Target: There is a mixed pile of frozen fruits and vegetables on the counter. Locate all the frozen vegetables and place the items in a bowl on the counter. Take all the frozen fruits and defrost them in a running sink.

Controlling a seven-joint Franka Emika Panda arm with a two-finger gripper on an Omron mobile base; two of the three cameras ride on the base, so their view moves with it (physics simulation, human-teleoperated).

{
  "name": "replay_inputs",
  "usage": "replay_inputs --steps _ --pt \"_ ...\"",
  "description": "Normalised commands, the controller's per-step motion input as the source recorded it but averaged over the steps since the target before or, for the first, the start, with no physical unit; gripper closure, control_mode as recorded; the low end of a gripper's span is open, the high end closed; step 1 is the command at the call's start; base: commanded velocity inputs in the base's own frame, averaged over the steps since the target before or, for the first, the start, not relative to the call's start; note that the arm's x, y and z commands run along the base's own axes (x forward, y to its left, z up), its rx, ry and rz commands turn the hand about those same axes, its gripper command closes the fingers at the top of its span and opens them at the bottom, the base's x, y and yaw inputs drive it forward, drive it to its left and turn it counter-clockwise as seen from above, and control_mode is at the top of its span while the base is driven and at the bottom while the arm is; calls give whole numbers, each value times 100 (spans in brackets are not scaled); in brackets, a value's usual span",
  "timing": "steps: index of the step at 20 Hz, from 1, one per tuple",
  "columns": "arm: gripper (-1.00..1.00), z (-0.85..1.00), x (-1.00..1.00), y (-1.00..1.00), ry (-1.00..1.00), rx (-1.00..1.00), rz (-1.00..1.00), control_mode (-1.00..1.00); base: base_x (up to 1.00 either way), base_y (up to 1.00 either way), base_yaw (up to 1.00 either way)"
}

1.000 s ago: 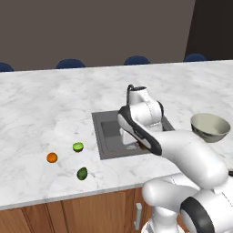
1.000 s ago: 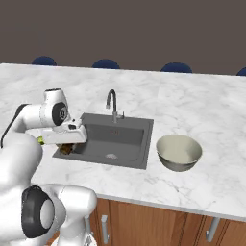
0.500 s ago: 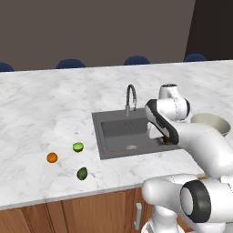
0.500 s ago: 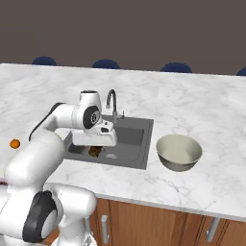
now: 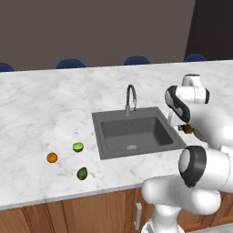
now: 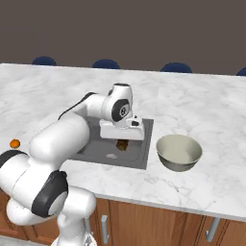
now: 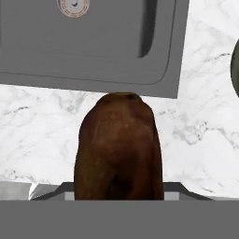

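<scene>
My gripper (image 6: 122, 140) is shut on the dark brown oblong vegetable (image 6: 122, 144), which hangs over the right side of the sink (image 6: 102, 149), left of the bowl (image 6: 178, 152). In the hand view the brown piece (image 7: 119, 149) stands over the counter (image 7: 200, 116) beside the basin (image 7: 93, 42). In the left base view the gripper (image 5: 186, 129) holds it past the sink's (image 5: 132, 132) right rim. Left of the sink lie the orange ball (image 5: 52, 157), the lime-green fruit (image 5: 78, 147) and the dark green oval (image 5: 82, 173).
A thin dark curved faucet (image 5: 131, 98) rises behind the basin. The round drain (image 7: 73, 5) is in the basin floor. Blue chair backs (image 5: 70, 63) line the counter's far edge. My own arm covers the counter right of the sink in the left base view.
The arm has swung rightward across the sink, carrying the brown piece from the basin's left side to its right edge near the bowl. The other food pieces have not moved.
</scene>
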Motion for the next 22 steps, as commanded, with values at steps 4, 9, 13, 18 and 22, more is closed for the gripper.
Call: replay_inputs --steps 4,9,13,18,22 --pt "100 4 49 -82 0 3 2 -100 0 0 0" --pt "100 -5 43 -77 1 0 10 -100 0 0 0" --pt "100 -12 41 -92 -2 0 10 -100 0 0 0" --pt "100 -18 33 -88 -16 2 9 -100 0 0 0" --pt "100 -29 44 -58 -18 5 9 -100 0 0 0"
